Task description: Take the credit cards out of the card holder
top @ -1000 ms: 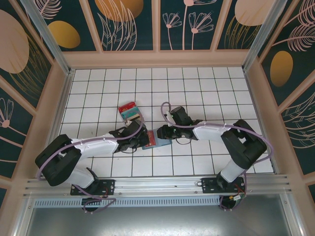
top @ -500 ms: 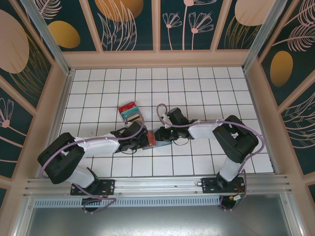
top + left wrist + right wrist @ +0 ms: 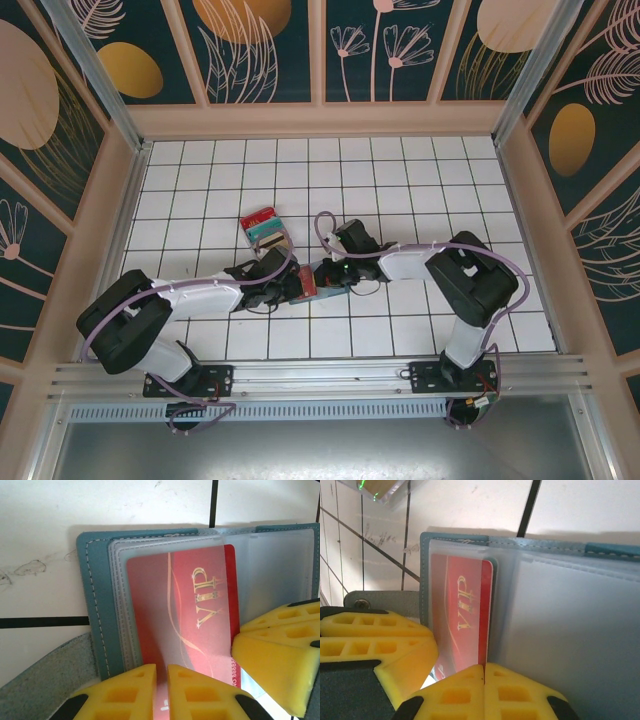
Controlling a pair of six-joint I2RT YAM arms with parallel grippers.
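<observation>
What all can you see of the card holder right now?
The holder is slate-blue and soft-looking, with pale stitching and clear plastic sleeves. It lies open and flat on the white tiled table. A red VIP card sits in one sleeve. The left gripper is slightly open over the card; the right gripper is shut at the card's end.

Both arms stretch low and inward from their bases, elbows pushed out to the sides, wrists nearly meeting in the middle. The left gripper has its yellow pads almost together, a thin slit between them. The right gripper, just beside it, is pinched fully closed.
</observation>
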